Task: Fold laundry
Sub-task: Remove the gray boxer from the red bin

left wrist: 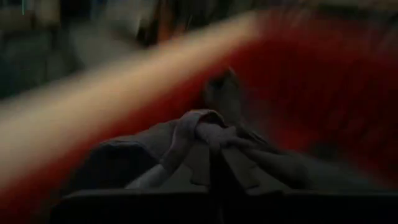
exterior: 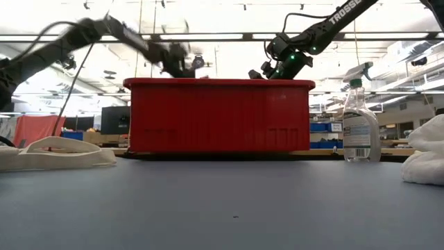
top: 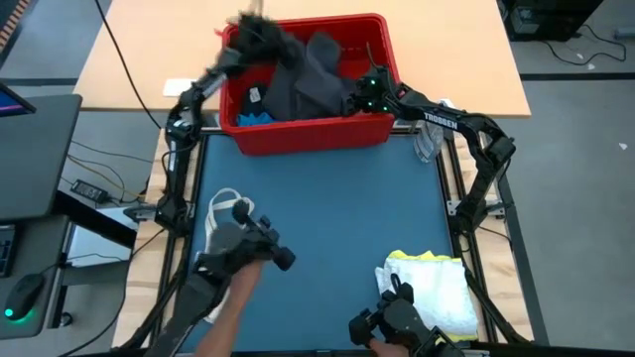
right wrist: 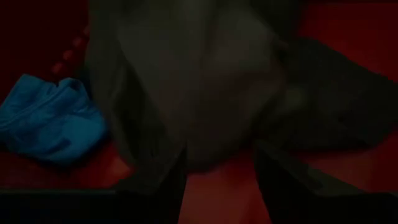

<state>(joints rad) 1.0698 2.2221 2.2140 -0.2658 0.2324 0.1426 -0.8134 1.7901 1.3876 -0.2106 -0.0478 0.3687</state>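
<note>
Both arms reach into the red bin [top: 308, 134].
Left gripper [top: 260, 30] clenches dark cloth [left wrist: 205, 134]; right gripper [right wrist: 217, 163], fingers apart, hovers over grey garment [top: 303, 84].

Dark grey garment [top: 308, 79] heaped in bin; yellow-white pile [top: 437, 283] (folded) on table.

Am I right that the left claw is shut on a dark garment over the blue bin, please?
Not quite: the bin is red, as the high view shows. The left claw is indeed shut on a dark garment above it.
</note>
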